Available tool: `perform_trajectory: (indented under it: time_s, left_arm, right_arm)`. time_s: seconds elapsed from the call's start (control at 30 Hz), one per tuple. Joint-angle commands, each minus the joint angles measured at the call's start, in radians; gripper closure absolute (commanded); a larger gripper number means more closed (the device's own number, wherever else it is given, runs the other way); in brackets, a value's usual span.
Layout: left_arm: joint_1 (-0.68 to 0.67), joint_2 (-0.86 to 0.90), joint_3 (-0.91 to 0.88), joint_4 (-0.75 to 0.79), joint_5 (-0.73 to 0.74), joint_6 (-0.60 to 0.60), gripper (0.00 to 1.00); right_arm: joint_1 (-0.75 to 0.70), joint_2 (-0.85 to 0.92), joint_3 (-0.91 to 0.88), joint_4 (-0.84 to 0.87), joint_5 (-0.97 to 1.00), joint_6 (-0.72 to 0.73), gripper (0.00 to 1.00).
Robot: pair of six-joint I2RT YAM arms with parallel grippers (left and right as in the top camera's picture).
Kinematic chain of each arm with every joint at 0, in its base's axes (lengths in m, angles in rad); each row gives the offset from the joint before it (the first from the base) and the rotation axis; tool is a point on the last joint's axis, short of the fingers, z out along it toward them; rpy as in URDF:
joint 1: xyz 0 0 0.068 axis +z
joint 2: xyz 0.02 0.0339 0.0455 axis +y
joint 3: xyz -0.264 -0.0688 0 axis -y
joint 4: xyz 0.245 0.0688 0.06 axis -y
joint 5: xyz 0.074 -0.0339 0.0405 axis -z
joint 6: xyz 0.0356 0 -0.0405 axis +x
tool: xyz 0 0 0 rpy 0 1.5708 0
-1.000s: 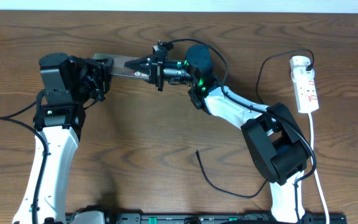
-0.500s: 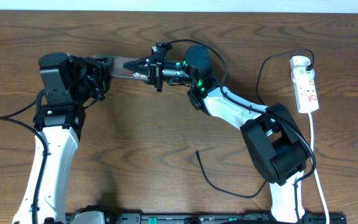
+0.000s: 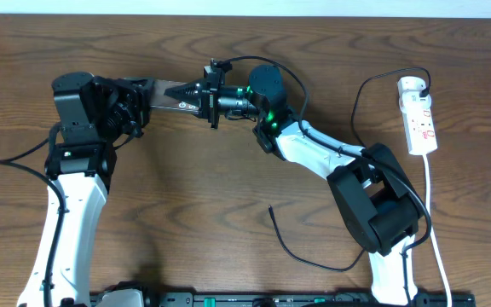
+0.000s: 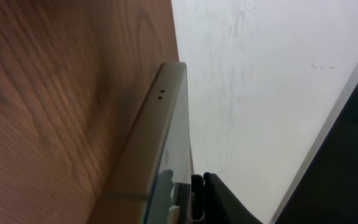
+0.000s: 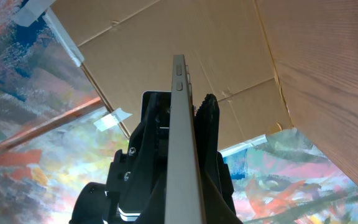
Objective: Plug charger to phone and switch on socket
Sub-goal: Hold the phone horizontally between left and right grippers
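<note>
The grey-brown phone point(image 3: 163, 92) is held off the table at the far left-centre, between both grippers. My left gripper point(image 3: 141, 95) is partly open around its left end and my right gripper point(image 3: 187, 90) is shut on its right end. In the left wrist view the phone's edge point(image 4: 160, 137) runs upward beside my finger point(image 4: 194, 199). In the right wrist view the phone's thin edge point(image 5: 180, 74) stands between my two fingers point(image 5: 184, 130). The black charger cable point(image 3: 309, 258) lies on the table, its free tip point(image 3: 271, 207) near the middle. The white socket strip point(image 3: 418, 115) lies at the far right.
The charger cable loops up from the table front to the socket's top end point(image 3: 358, 102). The socket's white cord point(image 3: 433, 213) runs down the right edge. The right arm's base point(image 3: 342, 299) stands beside the cable. The wooden table point(image 3: 194, 213) spans the view.
The right gripper and the phone have shifted slightly to the left, toward the left gripper. The cable and the socket have not moved.
</note>
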Motion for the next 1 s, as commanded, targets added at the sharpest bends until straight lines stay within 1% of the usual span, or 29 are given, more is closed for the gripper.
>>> perform_trajectory:
  time_s: [0.0,0.37,0.67,0.77,0.8,0.97]
  left_arm:
    - [0.002,0.005,0.0,0.005,0.013,0.002,0.72]
    - [0.002,0.005,0.0,0.005,0.014,0.002,0.75]
    - [0.002,0.005,0.0,0.004,0.018,0.002,0.75]
    - [0.002,0.005,0.0,0.004,0.018,0.002,0.81]
    - [0.002,0.005,0.0,0.005,0.017,0.002,0.85]
    - [0.002,0.005,0.0,0.004,0.018,0.002,0.85]
  right_arm:
    - [0.014,-0.01,0.037,0.014,-0.016,-0.014,0.98]
    - [0.022,-0.01,0.037,0.014,-0.016,-0.014,0.99]
    - [0.026,-0.01,0.037,0.013,-0.013,-0.014,0.99]
    - [0.028,-0.01,0.037,0.013,-0.013,-0.014,0.99]
    - [0.03,-0.01,0.037,0.013,-0.013,-0.014,0.99]
    - [0.034,-0.01,0.037,0.003,-0.012,-0.014,0.99]
